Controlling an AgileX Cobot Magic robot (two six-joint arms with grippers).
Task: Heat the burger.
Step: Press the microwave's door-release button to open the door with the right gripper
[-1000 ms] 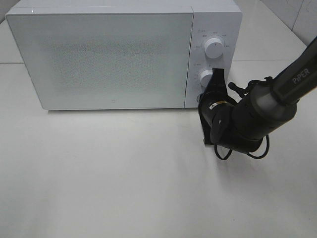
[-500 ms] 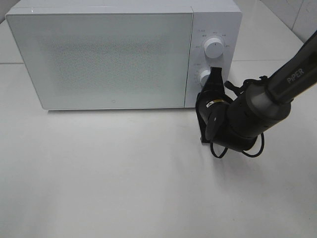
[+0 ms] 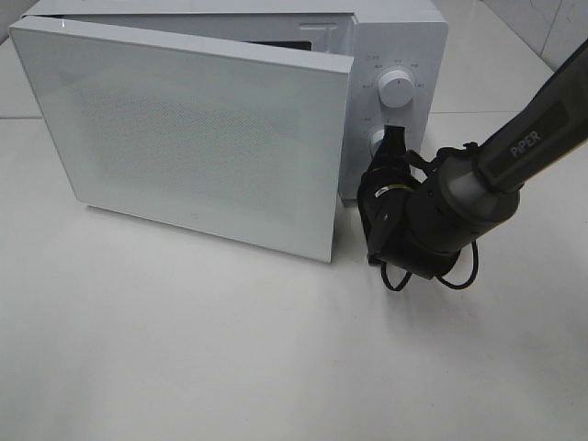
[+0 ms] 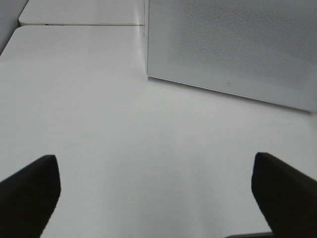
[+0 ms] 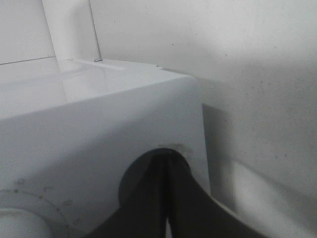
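Two grippers: my right gripper [image 3: 395,138], jaws shut, sits at the microwave [image 3: 404,37] panel beside the ajar door [image 3: 202,138] edge; left gripper [image 4: 154,168] gapes wide over the table [image 3: 230,367], well apart.

The microwave's casing [image 3: 400,32], right at the right pincer [image 3: 394,140], was smooth and white with a soft sheen; whether painted metal or plastic could not be told. Its door [image 3: 202,138], beside that pincer, had a fine dotted, frosted finish. The knob [image 3: 396,88] just beyond the pincer's tip looked like glossy white plastic. The pincer itself was matt black, its arm [image 3: 514,152] satin dark grey. The table [image 3: 230,358] beneath it was smooth, matt white.
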